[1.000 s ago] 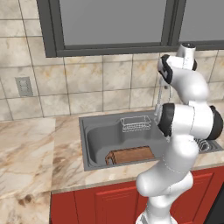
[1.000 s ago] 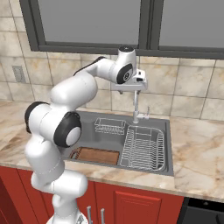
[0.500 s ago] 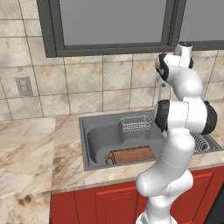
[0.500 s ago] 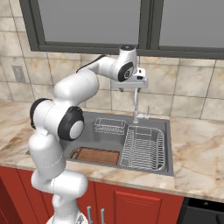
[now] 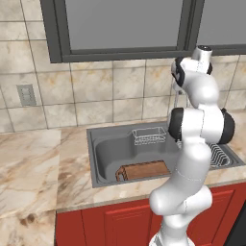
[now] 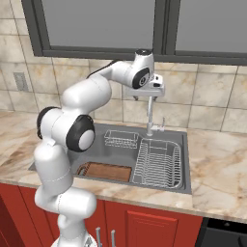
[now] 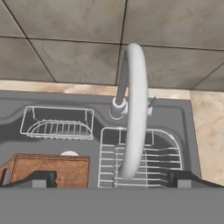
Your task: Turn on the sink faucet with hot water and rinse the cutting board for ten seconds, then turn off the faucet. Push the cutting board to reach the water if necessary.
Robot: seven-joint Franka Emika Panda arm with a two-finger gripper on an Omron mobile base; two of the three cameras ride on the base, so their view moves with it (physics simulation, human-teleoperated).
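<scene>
Wooden cutting board (image 7: pixel 48 169) lies in unmarked sink (image 7: pixel 65 103).

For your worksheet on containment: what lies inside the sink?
Inside the sink: the cutting board, a small wire basket and a wire dish rack. The floor beneath them is only partly covered.

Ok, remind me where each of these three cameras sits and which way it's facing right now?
Left base view: behind the arm's left, looking forward and down at the sink and cutting board; the arm rises lower right.
Right base view: behind its right, same sink; the arm rises lower left, gripper above the sink faucet.
Hand view: on the hand, looking down along the spout; dark fingertips at the bottom.
All three share the sink and board.
</scene>
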